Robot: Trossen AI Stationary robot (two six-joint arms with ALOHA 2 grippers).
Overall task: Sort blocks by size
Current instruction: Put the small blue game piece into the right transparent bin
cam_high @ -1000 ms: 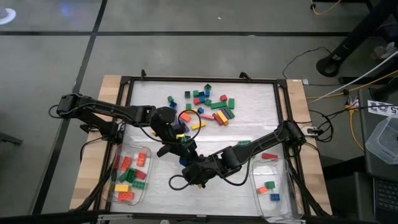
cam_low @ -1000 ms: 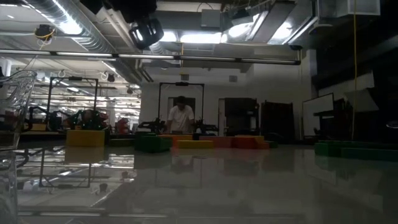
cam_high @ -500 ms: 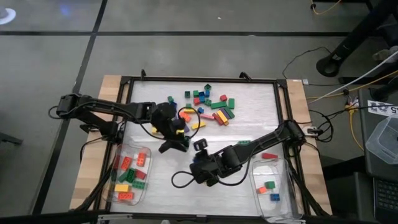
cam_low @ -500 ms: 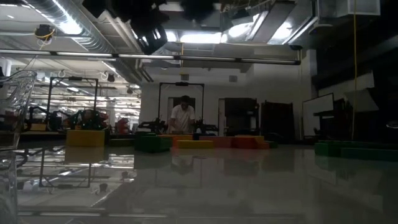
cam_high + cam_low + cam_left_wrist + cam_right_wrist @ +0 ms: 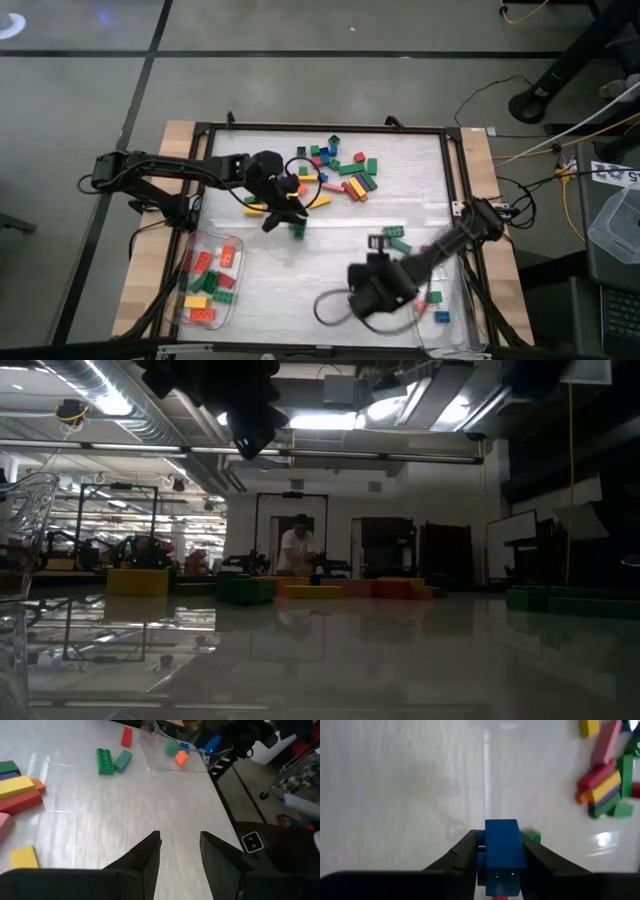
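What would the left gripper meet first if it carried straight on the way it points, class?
Probably nothing nearby: ahead of the open left gripper lies bare table. Farther along, roughly in line, stands the clear tub holding small blocks, though depth is hard to judge.

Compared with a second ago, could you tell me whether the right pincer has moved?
Yes. In the high view, the right pincer, shut on a blue block, has swung toward the right-hand tub.

Evenly lit overhead view, dim backlit low view with bright ceiling lights (image 5: 320, 420), glare streaks on the worktop (image 5: 165, 795), blurred wrist views
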